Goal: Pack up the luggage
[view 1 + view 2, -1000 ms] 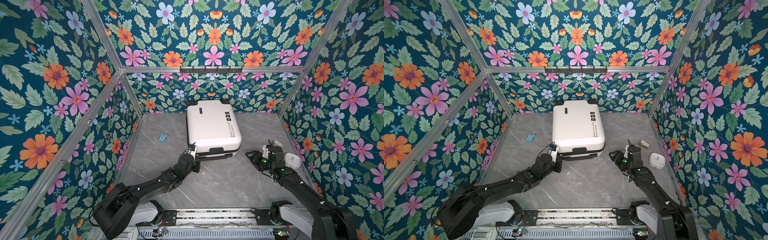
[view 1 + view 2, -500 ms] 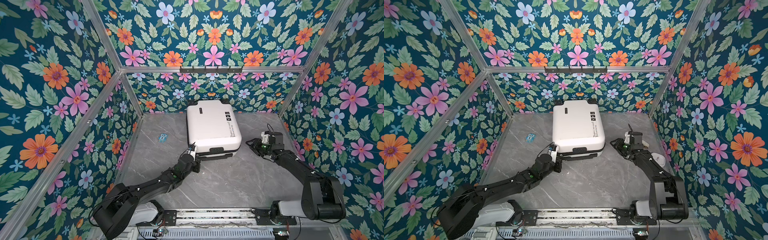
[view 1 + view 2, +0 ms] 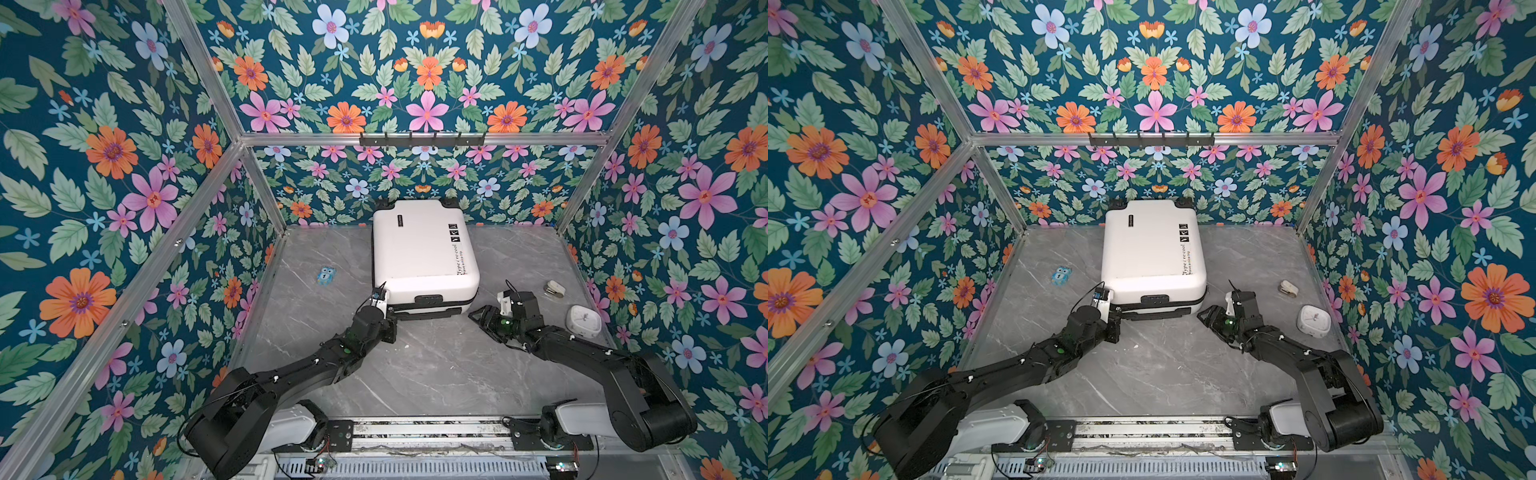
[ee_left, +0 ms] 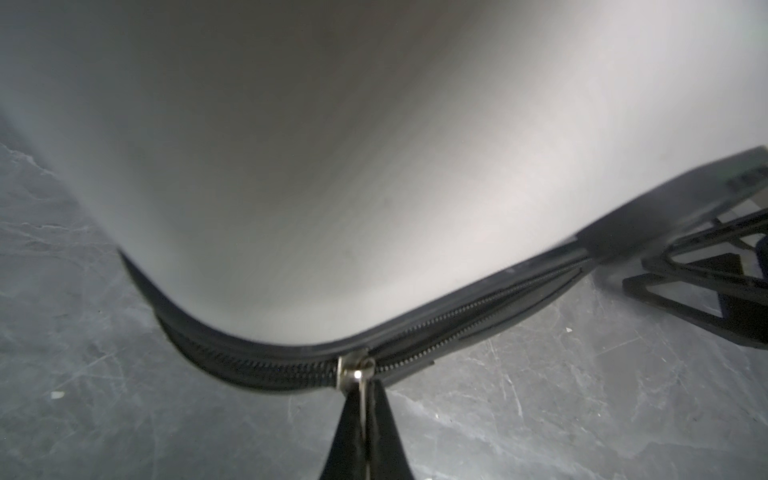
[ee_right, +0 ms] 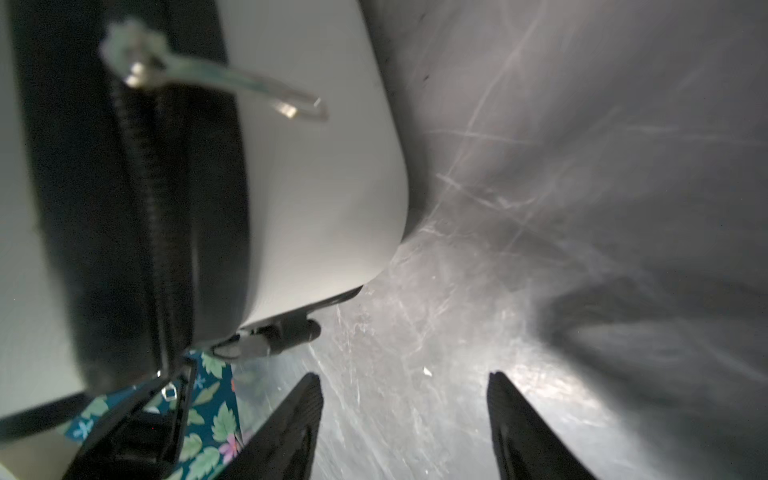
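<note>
The luggage (image 3: 424, 249) (image 3: 1154, 249), a white hard-shell suitcase with black print, lies flat with its lid down at the back middle of the grey table in both top views. My left gripper (image 3: 390, 312) (image 3: 1115, 311) sits at its near left corner. In the left wrist view my left gripper (image 4: 365, 388) is shut on the metal zipper pull (image 4: 354, 370) on the black zipper band (image 4: 249, 365). My right gripper (image 3: 476, 316) (image 3: 1204, 313) (image 5: 401, 376) stands open and empty by the near right corner, clear of a second zipper pull (image 5: 249, 83).
A small blue owl figure (image 3: 326, 275) lies left of the suitcase. A white rounded box (image 3: 584, 321) and a small white and tan item (image 3: 555, 288) lie by the right wall. Floral walls close in three sides, and a black hook rail (image 3: 422, 139) hangs on the back wall.
My right gripper went back along the suitcase's right side, then came forward and left to the near right corner; its jaws narrowed and widened again. The left gripper has stayed on the zipper pull.
</note>
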Robot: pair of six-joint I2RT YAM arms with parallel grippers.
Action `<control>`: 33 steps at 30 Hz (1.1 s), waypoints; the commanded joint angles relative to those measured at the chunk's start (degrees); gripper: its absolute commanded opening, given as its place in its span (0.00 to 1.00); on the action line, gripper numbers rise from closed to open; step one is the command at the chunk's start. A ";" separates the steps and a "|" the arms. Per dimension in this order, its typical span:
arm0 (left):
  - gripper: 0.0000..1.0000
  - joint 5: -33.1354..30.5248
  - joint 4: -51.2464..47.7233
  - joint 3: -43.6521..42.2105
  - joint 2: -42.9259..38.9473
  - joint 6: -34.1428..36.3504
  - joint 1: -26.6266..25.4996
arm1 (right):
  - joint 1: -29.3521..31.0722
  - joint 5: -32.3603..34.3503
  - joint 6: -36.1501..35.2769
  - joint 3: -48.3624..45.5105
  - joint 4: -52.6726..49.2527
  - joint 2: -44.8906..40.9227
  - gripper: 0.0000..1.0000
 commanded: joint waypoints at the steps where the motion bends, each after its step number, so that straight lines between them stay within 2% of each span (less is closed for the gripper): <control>1: 0.00 -0.15 0.44 0.24 -0.03 0.46 0.14 | -0.02 3.18 4.77 1.94 6.63 0.96 0.68; 13: 0.00 -0.29 0.35 -1.25 -2.19 -0.10 0.13 | -3.08 -0.67 9.49 3.41 14.47 4.46 0.70; 16: 0.00 0.47 0.51 -0.67 -1.55 -0.02 0.09 | -2.62 -2.02 12.40 1.89 17.39 5.20 0.67; 21: 0.00 3.15 1.14 0.90 1.41 0.33 -0.01 | 2.24 -0.38 18.07 -1.40 24.51 7.37 0.56; 26: 0.00 4.59 2.67 0.34 2.33 -0.45 -0.11 | 7.90 4.84 22.79 -4.99 34.48 9.19 0.55; 33: 0.00 5.72 2.86 0.19 2.72 -0.32 -0.10 | 12.56 11.04 24.23 -6.17 46.72 13.38 0.55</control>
